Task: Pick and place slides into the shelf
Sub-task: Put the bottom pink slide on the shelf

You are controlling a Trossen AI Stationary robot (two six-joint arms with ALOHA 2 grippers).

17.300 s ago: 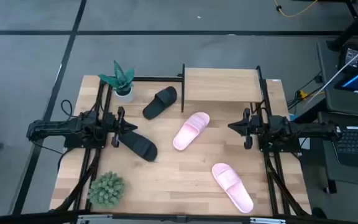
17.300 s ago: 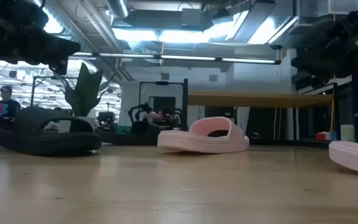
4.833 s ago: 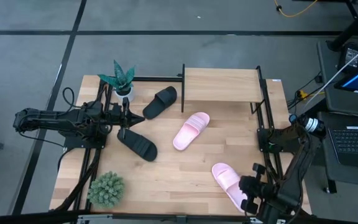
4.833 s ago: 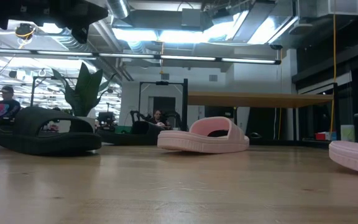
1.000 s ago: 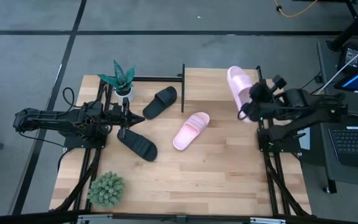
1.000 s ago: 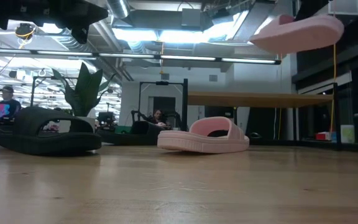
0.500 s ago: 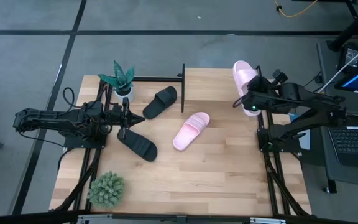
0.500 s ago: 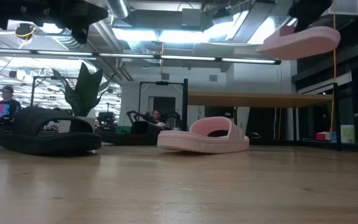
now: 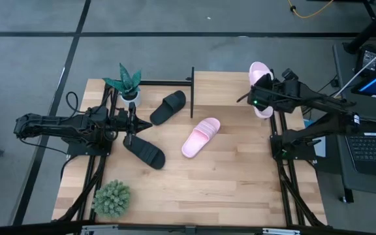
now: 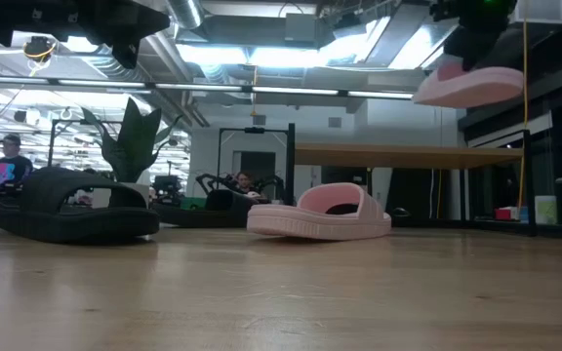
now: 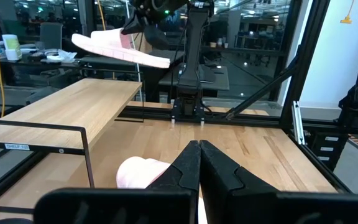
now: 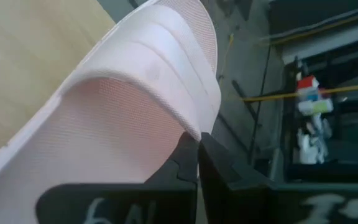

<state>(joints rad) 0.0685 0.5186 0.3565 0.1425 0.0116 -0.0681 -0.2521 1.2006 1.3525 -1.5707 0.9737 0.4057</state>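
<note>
- Holding one pale pink slide (image 9: pixel 260 81) in the air, the right gripper (image 9: pixel 261 93) is clenched on it above the right end of the shelf (image 9: pixel 230 88); the low view shows the slide (image 10: pixel 468 86) roughly level, sole down, clear of the shelf board (image 10: pixel 398 155).
- Right wrist view: its fingers (image 12: pixel 188 158) are pinched together on the edge of the wide strap (image 12: pixel 148 93); the strap is ribbed, with a fine mesh-like texture.
- Left wrist view: the same slide (image 11: pixel 120 48) hangs over the light-wood board (image 11: pixel 67 112); thin flat sole, pale pink.
- Shelf: light-wood board on thin black posts, at the far edge of the table (image 9: pixel 194 183); no slide rests on it.
- Second pink slide (image 9: pixel 200 137) lies on the tabletop just in front of the shelf, angled, strap up.
- Black slide (image 9: pixel 168 107) lies beside the shelf's left post, near the potted plant (image 9: pixel 126 83).
- Other black slide (image 9: pixel 144 152) lies at table left, just under the left gripper.
- Left gripper (image 9: pixel 130 134) hovers at table left, fingers (image 11: pixel 219 174) shut, holding nothing.
- Spiky green plant (image 9: pixel 112 198) sits at the near left corner.
</note>
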